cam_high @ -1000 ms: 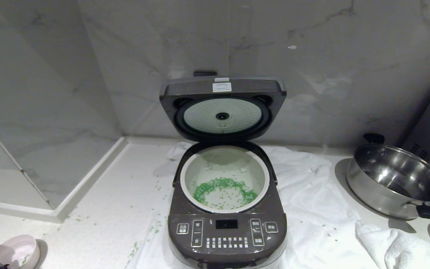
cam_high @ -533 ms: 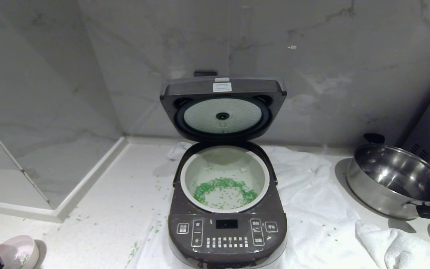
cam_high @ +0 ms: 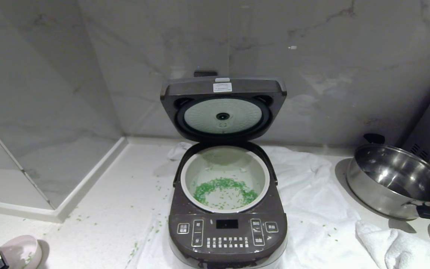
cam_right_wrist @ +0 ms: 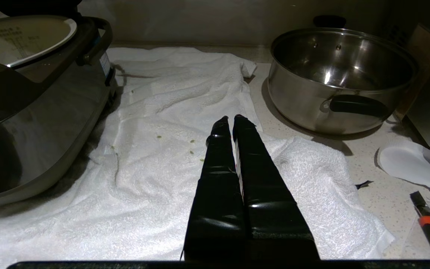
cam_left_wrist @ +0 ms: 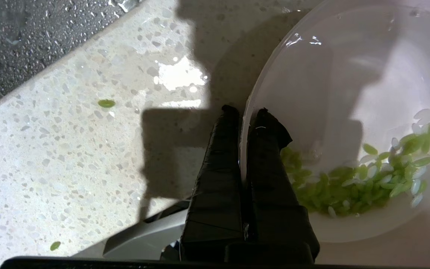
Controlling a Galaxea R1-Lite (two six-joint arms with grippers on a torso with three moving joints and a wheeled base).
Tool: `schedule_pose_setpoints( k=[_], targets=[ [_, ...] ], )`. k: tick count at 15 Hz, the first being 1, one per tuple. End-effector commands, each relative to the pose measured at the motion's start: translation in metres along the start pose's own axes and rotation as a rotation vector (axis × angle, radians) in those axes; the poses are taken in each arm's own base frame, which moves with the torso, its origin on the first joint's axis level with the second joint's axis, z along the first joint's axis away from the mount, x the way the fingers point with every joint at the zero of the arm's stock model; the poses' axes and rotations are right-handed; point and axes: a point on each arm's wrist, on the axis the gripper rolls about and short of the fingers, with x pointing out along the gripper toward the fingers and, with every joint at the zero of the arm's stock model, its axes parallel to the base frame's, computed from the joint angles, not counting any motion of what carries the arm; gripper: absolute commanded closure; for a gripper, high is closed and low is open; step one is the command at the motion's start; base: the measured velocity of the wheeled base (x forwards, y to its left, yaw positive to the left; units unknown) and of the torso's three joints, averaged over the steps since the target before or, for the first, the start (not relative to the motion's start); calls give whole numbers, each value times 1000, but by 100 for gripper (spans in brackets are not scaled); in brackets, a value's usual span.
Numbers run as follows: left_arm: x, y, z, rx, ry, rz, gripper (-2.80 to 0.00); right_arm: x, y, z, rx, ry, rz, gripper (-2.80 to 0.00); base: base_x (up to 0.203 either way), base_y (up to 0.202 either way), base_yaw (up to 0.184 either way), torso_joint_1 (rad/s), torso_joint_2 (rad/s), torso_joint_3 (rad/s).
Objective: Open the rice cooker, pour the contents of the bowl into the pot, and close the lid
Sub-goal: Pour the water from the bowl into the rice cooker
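Two tools show: the left tool [cam_left_wrist: 243,112] is clenched on the rim of the bowl [cam_left_wrist: 349,74], one finger inside, one outside, at the worktop's [cam_high: 106,209] near left corner; green bits [cam_left_wrist: 364,175] lie in it. The cooker [cam_high: 227,231] stands lid [cam_high: 222,89] up, more bits in its pot [cam_high: 185,175]. The right tool [cam_right_wrist: 230,118] hangs clenched, empty, above the towel [cam_right_wrist: 162,149]

A kitchen: rice cooker [cam_high: 227,209] and steel pan [cam_high: 396,183] on a speckled stone counter [cam_high: 106,209]
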Motion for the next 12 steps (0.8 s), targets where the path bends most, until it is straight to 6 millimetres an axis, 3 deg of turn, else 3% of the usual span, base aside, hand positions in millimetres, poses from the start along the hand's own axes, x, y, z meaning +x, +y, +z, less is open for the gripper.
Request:
schedule_pose_setpoints(
  k=[1, 7, 12],
  targets=[
    [-12, -7, 4, 19, -46, -18, 0, 0, 0, 0, -11, 1, 1, 0, 0, 0, 0, 0, 0, 0],
    [-32, -36, 8, 66, -77, -67, 0, 0, 0, 0, -11, 1, 2, 0, 0, 0, 0, 0, 0, 0],
    [-48, -69, -9, 123, -50, -127, 0, 1, 0, 0, -12, 21, 0, 0, 0, 0, 0, 0, 0, 0]
  ],
)
